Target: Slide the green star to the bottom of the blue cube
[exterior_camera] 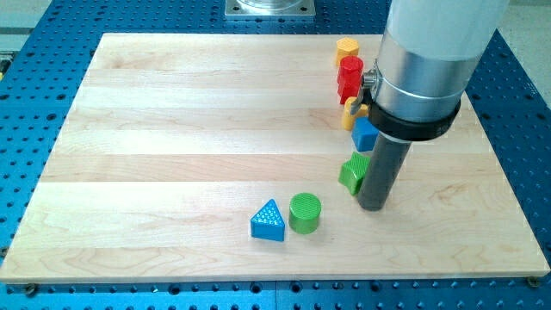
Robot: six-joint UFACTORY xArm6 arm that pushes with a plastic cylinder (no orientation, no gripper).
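Observation:
The green star lies on the wooden board, right of centre, partly hidden by my rod. The blue cube sits just above it, toward the view's top, nearly touching. My tip rests on the board at the star's right side, touching or almost touching it. The rod and the arm's grey body cover the cube's right edge.
A green cylinder and a blue triangle lie at the lower middle. Above the cube stand a yellow block, a red block and an orange-yellow hexagon. The board's right edge is near.

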